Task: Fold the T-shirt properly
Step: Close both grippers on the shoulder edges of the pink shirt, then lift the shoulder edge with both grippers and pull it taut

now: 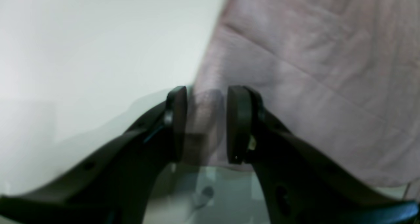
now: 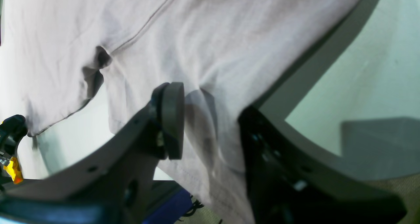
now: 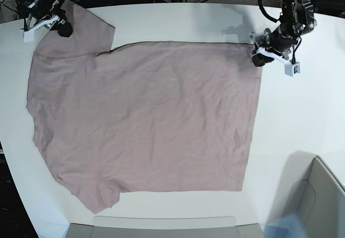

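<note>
The dusty pink T-shirt (image 3: 145,114) lies spread flat on the white table (image 3: 302,114), its hem toward the right of the base view. My left gripper (image 3: 260,59) sits at the hem's far corner. In the left wrist view the left gripper (image 1: 207,119) stands open, its pads astride the T-shirt's (image 1: 311,53) edge. My right gripper (image 3: 63,29) is at the far sleeve. Close up, the right gripper (image 2: 210,119) stands part open around a puckered fold of the T-shirt (image 2: 229,30), which drapes over one finger and casts a broad shadow on the table.
A grey bin (image 3: 323,195) stands at the near right corner and a pale tray (image 3: 161,227) along the near edge. Cables and dark gear crowd the far edge beyond both arms. A yellow-orange part (image 2: 13,169) shows at the right wrist view's left.
</note>
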Motion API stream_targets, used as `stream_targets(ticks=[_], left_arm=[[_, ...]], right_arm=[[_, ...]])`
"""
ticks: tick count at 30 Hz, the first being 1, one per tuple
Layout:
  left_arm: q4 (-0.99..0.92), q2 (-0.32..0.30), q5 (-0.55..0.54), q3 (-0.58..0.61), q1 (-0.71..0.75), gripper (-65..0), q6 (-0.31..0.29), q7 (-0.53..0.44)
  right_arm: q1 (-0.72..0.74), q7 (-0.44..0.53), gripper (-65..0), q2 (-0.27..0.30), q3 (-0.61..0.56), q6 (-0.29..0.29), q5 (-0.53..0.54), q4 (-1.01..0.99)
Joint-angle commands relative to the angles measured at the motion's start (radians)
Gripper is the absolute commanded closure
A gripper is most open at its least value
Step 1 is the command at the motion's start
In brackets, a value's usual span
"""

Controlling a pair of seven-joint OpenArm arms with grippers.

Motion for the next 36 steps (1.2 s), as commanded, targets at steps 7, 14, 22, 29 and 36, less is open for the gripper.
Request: stream_targets(ticks=[7,14,22,29,36], left_arm=[[-0.009,-0.001,0.016,0.068,0.013,-9.3,0.014,0.078],[-0.041,-0.003,0.017,0.043,0.013,0.0,0.014,0.068],[-0.016,-0.004,0.016,-0.135,0.106,0.0,0.014,0.076],[0.021,-0.047,0.013,-0.199,0.182,0.0,0.014,0.065],[0.216,-0.044,0.013,-0.216,0.204,0.0,0.014,0.075]], right_arm=[[-0.009,-0.032,-8.8,0.013,0.001,-0.015,-0.056,0.001],[-0.012,-0.029,0.0,0.041,0.008,-0.015,-0.06,0.007],[-0.101,-0.035,0.0,0.054,0.123,-0.015,-0.053,0.165],[-0.198,-0.033,0.0,0.061,0.123,-0.015,0.053,0.213],[-0.178,-0.03,0.0,0.058,0.122,-0.017,0.053,0.296]])
